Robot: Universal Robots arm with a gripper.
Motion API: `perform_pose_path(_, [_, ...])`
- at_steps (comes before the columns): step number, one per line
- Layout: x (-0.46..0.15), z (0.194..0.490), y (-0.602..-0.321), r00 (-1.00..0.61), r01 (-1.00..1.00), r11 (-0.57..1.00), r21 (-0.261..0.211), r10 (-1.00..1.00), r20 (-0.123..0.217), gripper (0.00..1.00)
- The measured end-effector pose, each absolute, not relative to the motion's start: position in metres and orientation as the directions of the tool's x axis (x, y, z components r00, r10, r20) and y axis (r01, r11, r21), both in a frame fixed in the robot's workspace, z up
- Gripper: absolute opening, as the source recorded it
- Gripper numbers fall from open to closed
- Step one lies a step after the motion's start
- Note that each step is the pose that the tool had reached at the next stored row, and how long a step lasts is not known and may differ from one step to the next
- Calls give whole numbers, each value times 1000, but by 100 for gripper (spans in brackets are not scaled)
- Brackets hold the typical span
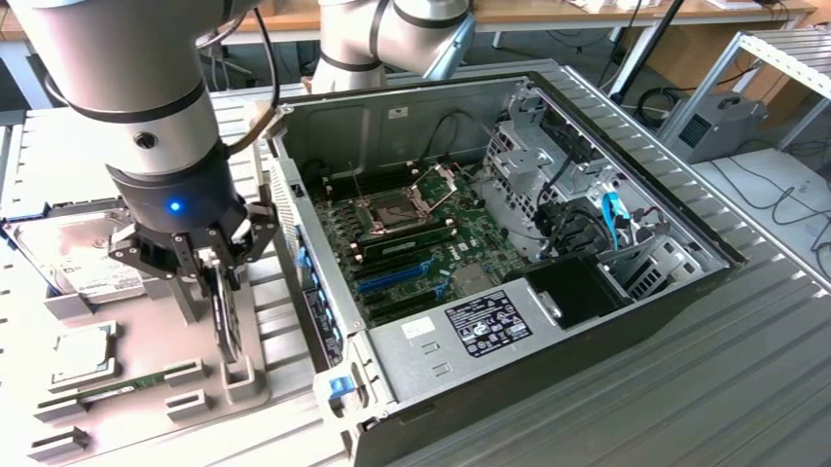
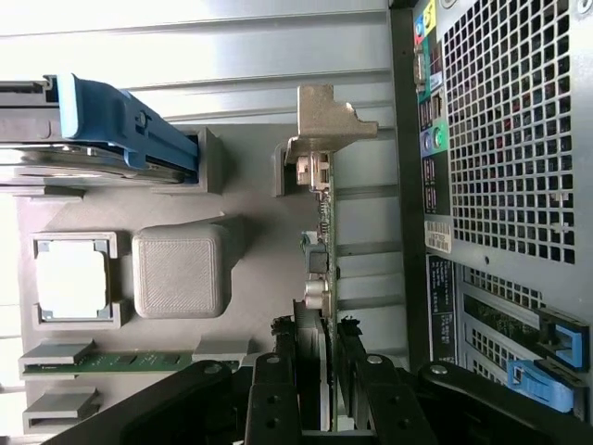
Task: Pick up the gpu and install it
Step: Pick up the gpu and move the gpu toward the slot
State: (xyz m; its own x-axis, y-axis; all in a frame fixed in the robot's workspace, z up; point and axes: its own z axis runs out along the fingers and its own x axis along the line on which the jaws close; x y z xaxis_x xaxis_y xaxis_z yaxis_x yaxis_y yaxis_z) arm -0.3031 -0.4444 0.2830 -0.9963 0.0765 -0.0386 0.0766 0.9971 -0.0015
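Note:
The gpu [image 1: 230, 326] is a thin dark card held on edge above a grey holder [image 1: 241, 374] on the fixture tray, at the exterior view's left of the open PC case [image 1: 675, 292]. My gripper [image 1: 224, 292] has lifted it. The wrist view looks along the gpu [image 2: 320, 241] edge-on, its grey metal bracket [image 2: 326, 120] at the far end. The black fingers [image 2: 278, 375] press on both faces of the card, which is now clear of its holder. My gripper [image 2: 317, 341] is shut on it.
The motherboard [image 1: 415, 233] lies exposed in the case, with blue slots [image 1: 389, 277] near its front. On the tray are a hard drive [image 1: 78, 255], a CPU [image 1: 81, 356] and a green memory stick [image 1: 124, 386]. The case's perforated rear panel [image 2: 510, 130] is close beside the card.

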Motion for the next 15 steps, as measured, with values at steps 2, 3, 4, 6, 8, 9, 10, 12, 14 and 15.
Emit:
perform_pose_path(2, [-303,284,-444,-996,77,997,-2,77,-39,29])
perform_pose_path(3, [-303,285,-444,-996,77,997,-2,77,-39,29])
perform_pose_path(4, [-303,286,-444,-996,77,997,-3,77,-39,29])
perform_pose_path(6, [-303,287,-444,-996,77,997,-3,76,-39,29])
perform_pose_path(8, [-303,288,-444,-996,77,997,-3,77,-39,29])
perform_pose_path(9, [-303,288,-444,-996,77,997,-3,76,-39,29])
perform_pose_path(10, [-303,289,-444,-996,77,997,-3,76,-39,29])
perform_pose_path(12, [-303,290,-444,-996,77,997,-4,76,-39,29])
perform_pose_path(14, [-303,292,-444,-996,77,997,-4,76,-39,29])
perform_pose_path(15, [-303,293,-444,-996,77,997,-4,76,-39,29])
